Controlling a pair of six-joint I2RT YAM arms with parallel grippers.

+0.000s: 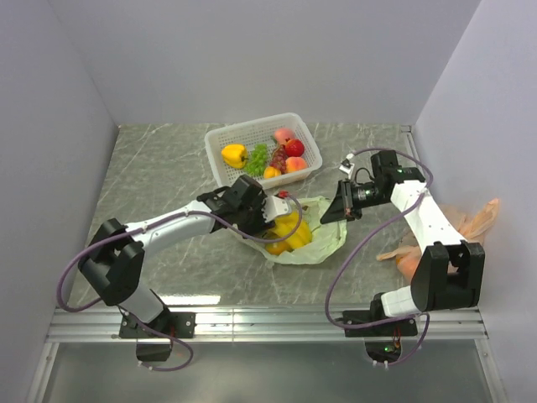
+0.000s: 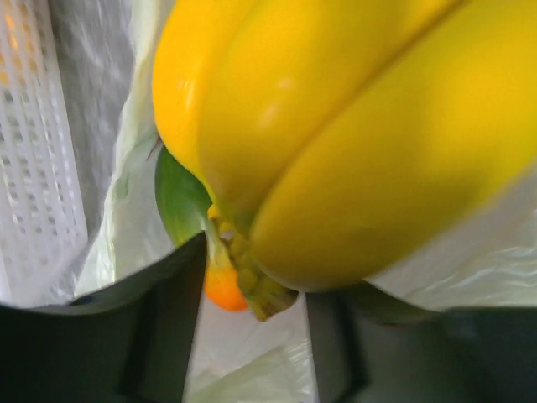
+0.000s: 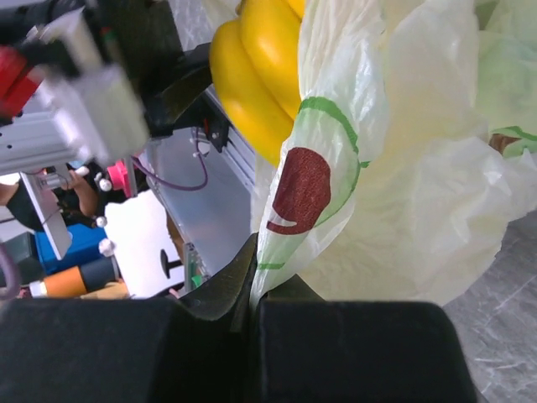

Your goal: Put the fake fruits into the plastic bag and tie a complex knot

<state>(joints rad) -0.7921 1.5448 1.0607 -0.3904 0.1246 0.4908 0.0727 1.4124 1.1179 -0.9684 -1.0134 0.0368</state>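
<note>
The pale green plastic bag (image 1: 323,233) lies open on the table in front of the basket. A yellow banana bunch (image 1: 289,233) sits in its mouth. My left gripper (image 1: 273,215) is at the bunch. In the left wrist view the bananas (image 2: 336,126) fill the frame, and their stem hangs free between the open jaws of my left gripper (image 2: 256,281). An orange-green mango (image 2: 220,285) lies behind the stem on the bag. My right gripper (image 1: 330,214) is shut on the bag's edge (image 3: 289,218) and holds it up; it also shows in the right wrist view (image 3: 256,294).
A white lattice basket (image 1: 220,164) behind the bag holds a yellow fruit (image 1: 234,154), green grapes (image 1: 258,158), a peach (image 1: 284,134) and a red apple (image 1: 294,148). A peach-orange bag (image 1: 470,222) lies by the right wall. Walls close in on three sides.
</note>
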